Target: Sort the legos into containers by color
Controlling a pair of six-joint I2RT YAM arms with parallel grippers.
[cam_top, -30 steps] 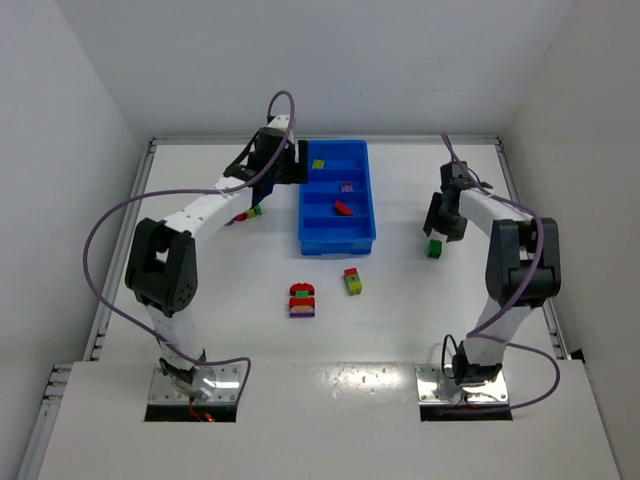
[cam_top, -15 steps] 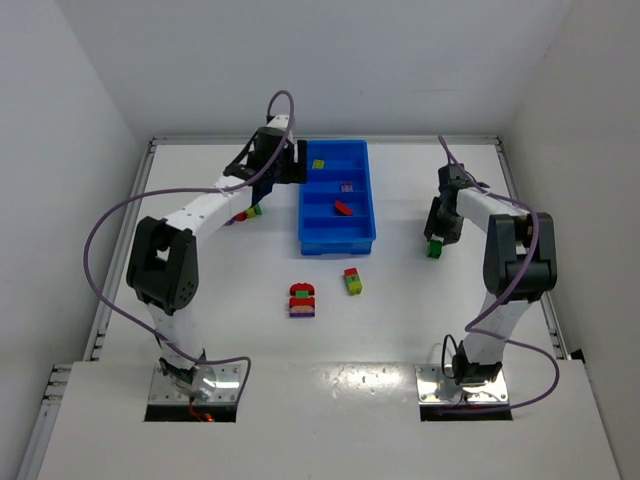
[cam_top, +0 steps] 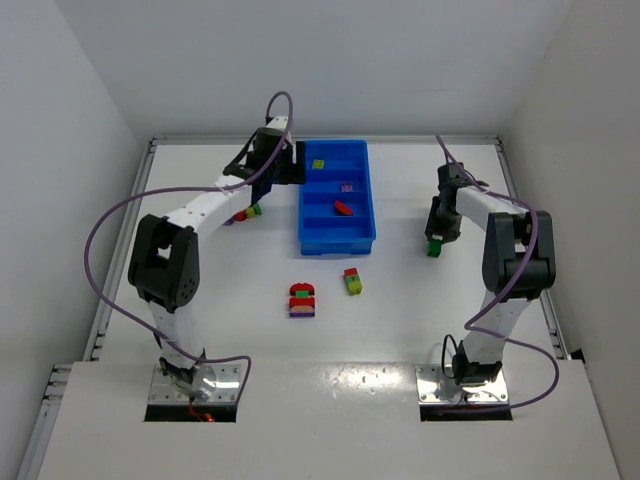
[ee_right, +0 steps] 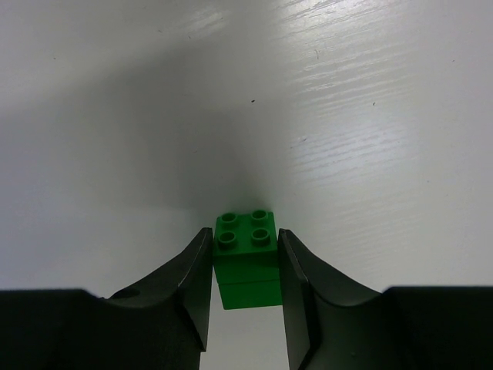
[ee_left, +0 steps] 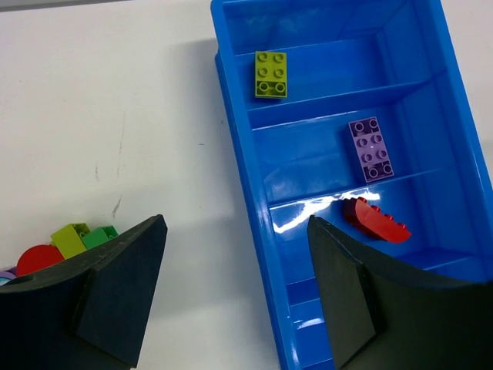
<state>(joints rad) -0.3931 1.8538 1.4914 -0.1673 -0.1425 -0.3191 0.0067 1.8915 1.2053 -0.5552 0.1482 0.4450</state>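
Our right gripper (ee_right: 245, 240) pinches the green lego (ee_right: 246, 231) on the table (ee_right: 347, 116), jaws narrow against its sides. The blue tray (cam_top: 337, 230) lies well apart to its left, long axis running away from us.

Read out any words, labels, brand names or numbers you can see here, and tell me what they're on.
None: no word, number or logo can be read in any view. The blue tray and the green lego look plain; any lettering on the studs is too small to tell.
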